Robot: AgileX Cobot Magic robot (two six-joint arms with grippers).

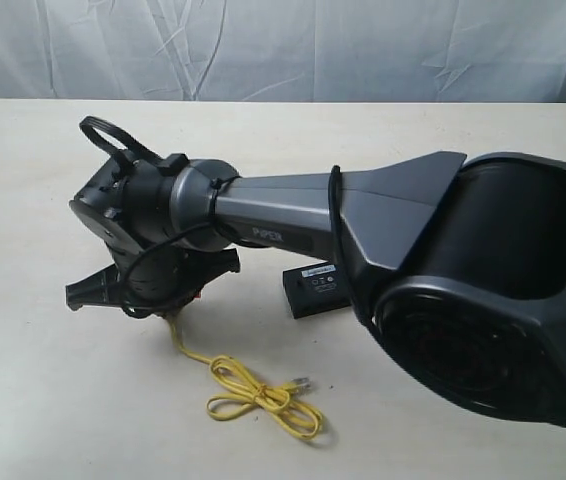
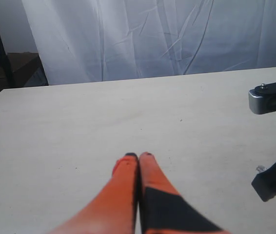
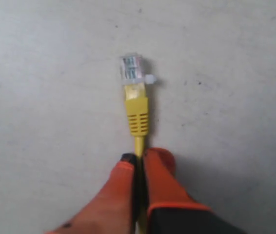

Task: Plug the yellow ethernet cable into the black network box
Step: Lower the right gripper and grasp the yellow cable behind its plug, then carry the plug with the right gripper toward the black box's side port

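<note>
Right hand (image 3: 139, 157), closed, pinches yellow ethernet cable (image 3: 138, 117).

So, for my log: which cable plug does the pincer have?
The plug sticking out of the right pincer, shut on its yellow cable; the other plug lies free beside the loop.
</note>
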